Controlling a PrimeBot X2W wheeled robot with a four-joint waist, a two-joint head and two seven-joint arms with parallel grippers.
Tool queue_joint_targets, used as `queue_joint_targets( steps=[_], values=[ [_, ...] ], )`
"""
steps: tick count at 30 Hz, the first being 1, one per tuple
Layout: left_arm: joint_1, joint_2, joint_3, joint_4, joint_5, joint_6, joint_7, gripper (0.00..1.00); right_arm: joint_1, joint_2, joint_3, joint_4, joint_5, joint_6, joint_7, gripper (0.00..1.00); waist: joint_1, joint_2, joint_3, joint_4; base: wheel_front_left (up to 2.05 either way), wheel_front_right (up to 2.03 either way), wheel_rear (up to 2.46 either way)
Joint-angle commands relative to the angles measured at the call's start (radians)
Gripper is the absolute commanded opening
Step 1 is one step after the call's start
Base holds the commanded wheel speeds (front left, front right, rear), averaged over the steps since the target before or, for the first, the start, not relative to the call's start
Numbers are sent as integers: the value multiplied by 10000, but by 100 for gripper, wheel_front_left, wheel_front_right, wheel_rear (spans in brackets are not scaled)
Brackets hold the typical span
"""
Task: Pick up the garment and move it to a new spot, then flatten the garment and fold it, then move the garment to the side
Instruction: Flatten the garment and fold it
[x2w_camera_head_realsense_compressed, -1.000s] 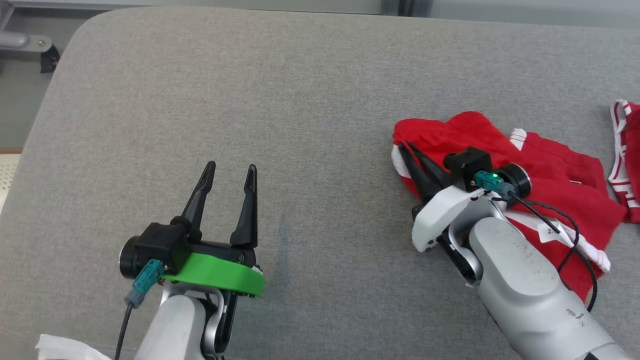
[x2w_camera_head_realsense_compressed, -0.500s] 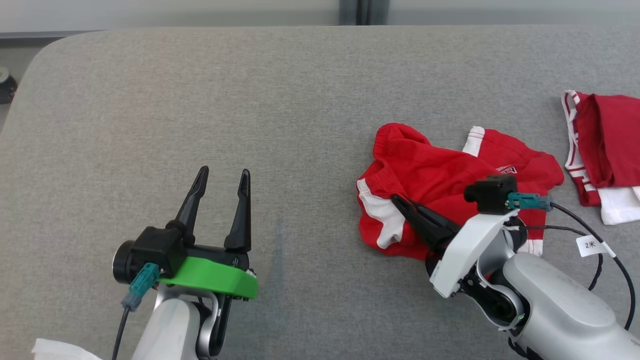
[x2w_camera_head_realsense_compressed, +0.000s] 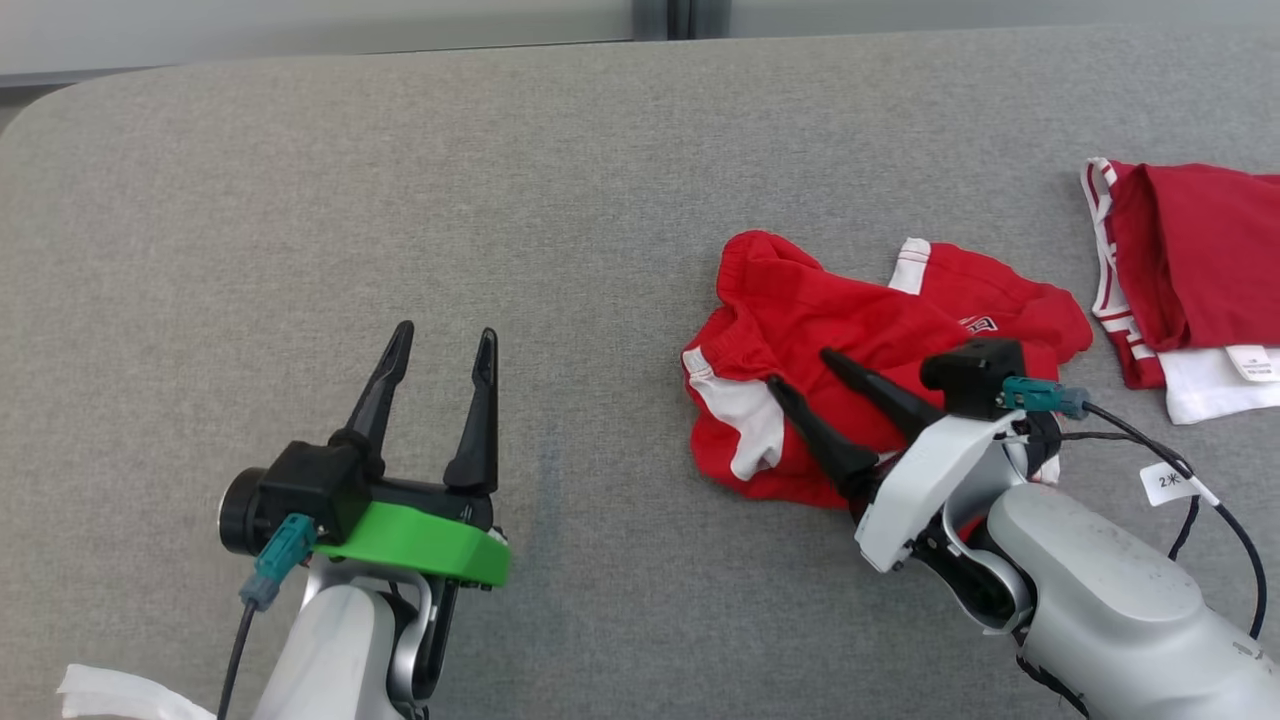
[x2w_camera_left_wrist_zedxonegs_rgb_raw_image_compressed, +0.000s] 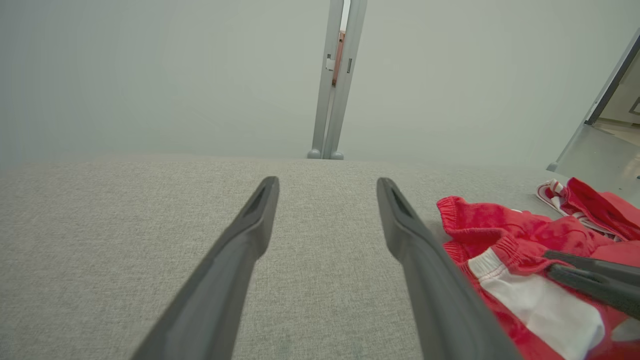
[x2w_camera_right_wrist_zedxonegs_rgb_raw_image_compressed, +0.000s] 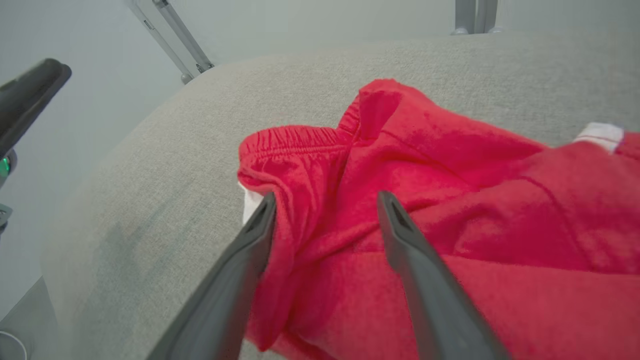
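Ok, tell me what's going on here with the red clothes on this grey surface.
The robot's right gripper is over a crumpled red garment on the grey padded surface. Its jaws are open, with a finger on either side of a ridge of cloth near the waistband, not gripping it. The left gripper hangs open over bare surface to the left. The garment is not yet flattened or folded. A second red garment lies folded farther right.
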Motion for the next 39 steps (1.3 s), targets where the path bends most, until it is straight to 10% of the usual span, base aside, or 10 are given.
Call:
queue_joint_targets(
  steps=[1, 11, 20, 27, 39],
  values=[
    [-171, 40, 86, 22, 140, -57, -2, 100, -79, -22, 2, -9, -122, 3, -282, 100, 0, 0, -46, -119, 0, 0, 0],
    [-131, 43, 570, 153, 496, -245, -2, 100, 671, -35, -817, -530, -961, 3, -1059, 100, 0, 0, -274, -783, 0, 0, 0],
    [-271, 717, 544, 801, 638, -417, -2, 100, 2584, 436, -3999, -2251, -2366, 2, -1107, 100, 0, 0, -361, -1390, 0, 0, 0],
    [-644, 1660, -1556, 1920, -418, -425, -2, 100, 3775, 1245, -5965, -2854, -3744, 3, -1107, 100, 0, 0, -280, -1780, 0, 0, 0],
    [-2446, 1869, -3755, 4477, -1728, -427, 13, 100, 3614, 1630, -6088, -3057, -4334, 3, -1109, 100, 0, 0, 120, -2236, 0, 0, 0]
  ],
)
